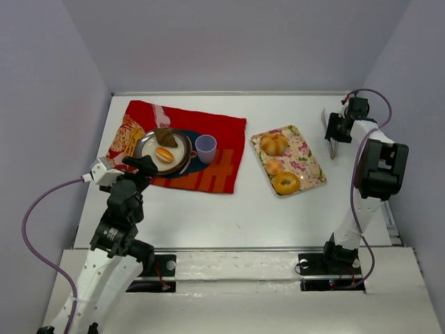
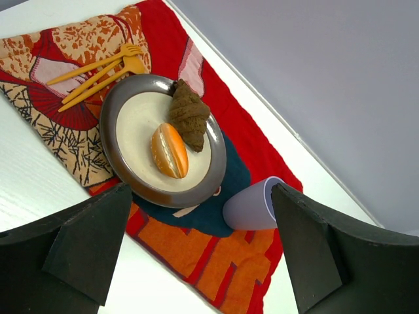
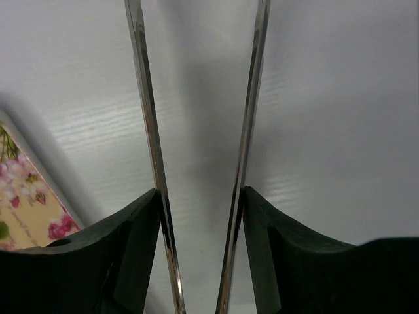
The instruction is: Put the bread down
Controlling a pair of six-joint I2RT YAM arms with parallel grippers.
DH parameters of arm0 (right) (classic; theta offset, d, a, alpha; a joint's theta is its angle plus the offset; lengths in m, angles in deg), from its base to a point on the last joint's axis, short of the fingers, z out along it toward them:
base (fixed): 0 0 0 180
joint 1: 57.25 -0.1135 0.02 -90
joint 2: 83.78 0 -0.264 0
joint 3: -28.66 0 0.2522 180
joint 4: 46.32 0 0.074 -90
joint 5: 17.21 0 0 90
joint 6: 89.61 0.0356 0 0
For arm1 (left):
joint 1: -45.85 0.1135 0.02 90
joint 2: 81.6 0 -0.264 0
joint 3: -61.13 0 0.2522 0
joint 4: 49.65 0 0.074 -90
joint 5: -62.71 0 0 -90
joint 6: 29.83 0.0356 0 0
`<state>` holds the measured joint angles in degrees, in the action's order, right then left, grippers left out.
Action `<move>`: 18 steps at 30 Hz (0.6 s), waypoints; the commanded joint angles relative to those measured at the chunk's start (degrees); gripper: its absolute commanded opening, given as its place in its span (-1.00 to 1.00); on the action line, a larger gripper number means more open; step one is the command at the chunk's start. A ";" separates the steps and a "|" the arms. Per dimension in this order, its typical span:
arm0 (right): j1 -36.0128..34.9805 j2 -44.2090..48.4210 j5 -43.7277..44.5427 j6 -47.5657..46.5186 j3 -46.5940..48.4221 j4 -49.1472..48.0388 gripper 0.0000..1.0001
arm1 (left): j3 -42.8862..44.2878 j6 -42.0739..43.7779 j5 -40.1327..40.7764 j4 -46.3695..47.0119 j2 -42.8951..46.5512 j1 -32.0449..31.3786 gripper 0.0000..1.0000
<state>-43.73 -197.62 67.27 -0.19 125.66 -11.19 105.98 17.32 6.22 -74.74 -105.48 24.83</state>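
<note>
I see 1 golden oval bread roll [image 2: 169, 150] lying on the round brown-rimmed cream plate [image 2: 124, 175], just beside a dark brown croissant [image 2: 188, 118]. The plate sits on a red patterned cloth [image 2: 196, 261]. My left pincer [image 2: 201, 196] hangs above it, spread wide and empty. 3 more golden buns [image 1: 274, 144] rest on the floral tray [image 1: 304, 156]. My right pincer [image 3: 200, 196] is opening around thin metal tongs [image 3: 147, 131] over the white bench [image 3: 327, 98].
</note>
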 commanded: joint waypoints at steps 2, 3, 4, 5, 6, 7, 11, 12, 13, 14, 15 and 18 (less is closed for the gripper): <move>-0.16 -4.10 -1.86 0.40 9.21 -1.94 0.30 | -0.51 0.66 1.90 3.16 -0.47 -0.17 0.98; -0.16 -4.63 -2.39 0.32 10.18 -1.85 0.35 | -0.42 0.66 1.90 3.16 -0.38 -0.17 0.98; -0.16 -5.24 -3.26 0.40 12.10 -1.77 0.40 | -0.42 0.75 1.90 3.16 -0.47 -0.17 0.98; -0.16 -6.29 -4.49 0.32 13.08 -1.68 0.48 | -0.42 0.75 1.90 3.16 -0.55 -0.17 0.98; -0.16 -6.91 -4.76 0.40 13.96 -1.42 0.54 | -0.33 0.84 1.90 3.16 -0.55 -0.17 0.98; -0.16 -7.44 -4.94 0.32 14.92 -0.80 0.61 | -0.33 0.93 1.90 3.07 -0.55 -0.17 0.98; -0.16 -7.63 -3.72 0.32 16.70 1.31 1.00 | 0.02 0.93 1.99 2.72 -0.64 -0.17 0.98; -0.16 -5.97 -3.54 0.32 16.34 1.14 1.00 | 0.02 0.93 2.08 2.81 -0.64 -0.17 0.98; -0.16 -5.17 -3.27 0.32 16.08 1.22 1.00 | 0.02 0.93 1.99 2.81 -0.64 -0.17 0.98; -0.16 -4.03 -2.75 0.40 15.55 1.31 1.00 | 0.02 0.93 1.99 2.72 -0.64 -0.17 0.98; -0.16 -1.32 -2.39 0.32 14.94 1.14 1.00 | 0.02 0.93 1.99 2.72 -0.73 -0.17 0.98; -0.16 4.40 -1.08 4.17 10.65 0.96 1.00 | 0.02 0.93 1.90 2.72 -0.73 -0.17 0.98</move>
<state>-43.79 -203.85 64.45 0.86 139.24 -9.82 105.98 17.71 6.25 -74.74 -105.57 24.83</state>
